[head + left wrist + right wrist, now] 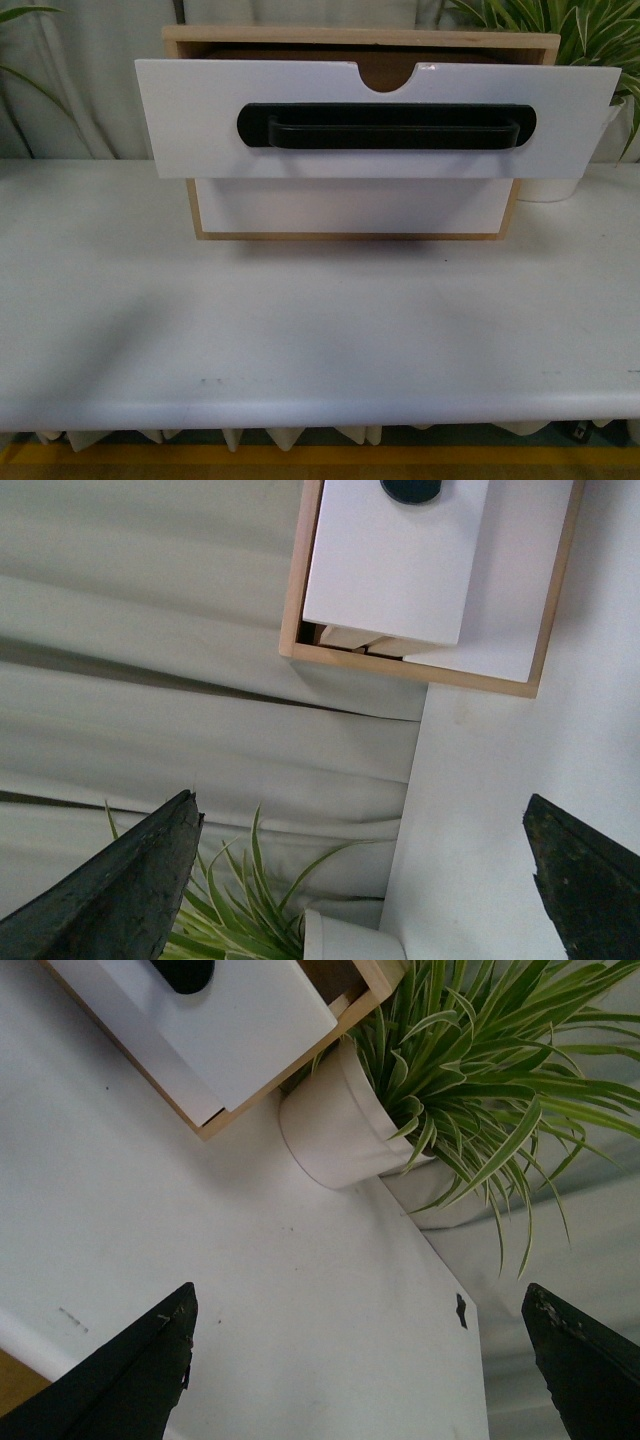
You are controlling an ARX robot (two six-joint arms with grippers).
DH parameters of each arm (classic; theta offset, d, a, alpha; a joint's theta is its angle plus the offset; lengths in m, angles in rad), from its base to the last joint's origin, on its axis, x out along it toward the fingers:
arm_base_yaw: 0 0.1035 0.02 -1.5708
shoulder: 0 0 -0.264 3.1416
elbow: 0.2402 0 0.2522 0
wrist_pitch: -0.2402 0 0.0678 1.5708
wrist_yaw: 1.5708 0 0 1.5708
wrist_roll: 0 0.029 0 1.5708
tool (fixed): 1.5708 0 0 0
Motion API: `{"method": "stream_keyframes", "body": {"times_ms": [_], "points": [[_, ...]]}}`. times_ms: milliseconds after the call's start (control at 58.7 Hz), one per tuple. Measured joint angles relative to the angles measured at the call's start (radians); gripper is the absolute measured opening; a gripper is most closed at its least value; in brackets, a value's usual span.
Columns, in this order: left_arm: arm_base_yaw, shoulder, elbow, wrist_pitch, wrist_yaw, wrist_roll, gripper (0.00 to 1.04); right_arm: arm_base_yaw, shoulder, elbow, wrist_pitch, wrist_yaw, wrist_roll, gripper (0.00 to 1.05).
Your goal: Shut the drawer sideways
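drawer (380, 162): sitting pulled out; I'm judging contact not yet made.
left gripper (358, 815), right gripper (360, 1295): both gaping apart, empty.
next: I'm needing a flat inward push.

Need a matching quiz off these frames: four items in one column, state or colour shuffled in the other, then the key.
Column A
1. upper drawer
2. lower drawer front
3. bar handle
4. left tool

Column B
a. open, holding nothing
b. pulled out of the cabinet
c. shut in the frame, no handle
d. black

Pairs: 1-b, 2-c, 3-d, 4-a
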Motion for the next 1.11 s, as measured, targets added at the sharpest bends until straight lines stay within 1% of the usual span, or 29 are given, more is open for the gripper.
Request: {"method": "stream_keyframes", "body": {"times_ms": [170,273,375,477,818,1108], "points": [[-0.036,0.065,0.092,-0.045,-0.006,0.048,0.98,-0.034,0.090,0.095,-0.011,-0.053,0.044,0.95],[-0.072,0.124,0.152,-0.073,-0.019,0.081,0.98,-0.034,0.138,0.163,-0.052,-0.074,0.064,0.95],[-0.091,0.163,0.187,-0.086,-0.035,0.095,0.98,-0.029,0.179,0.207,-0.072,-0.082,0.080,0.95],[-0.108,0.200,0.227,-0.087,-0.057,0.096,0.98,-0.021,0.214,0.239,-0.077,-0.082,0.081,0.95],[-0.161,0.240,0.308,-0.110,-0.083,0.092,0.98,0.014,0.356,0.341,-0.082,-0.061,0.085,0.95],[-0.218,0.264,0.345,-0.118,-0.116,0.073,0.98,0.085,0.467,0.399,-0.049,-0.024,0.108,0.95]]}}
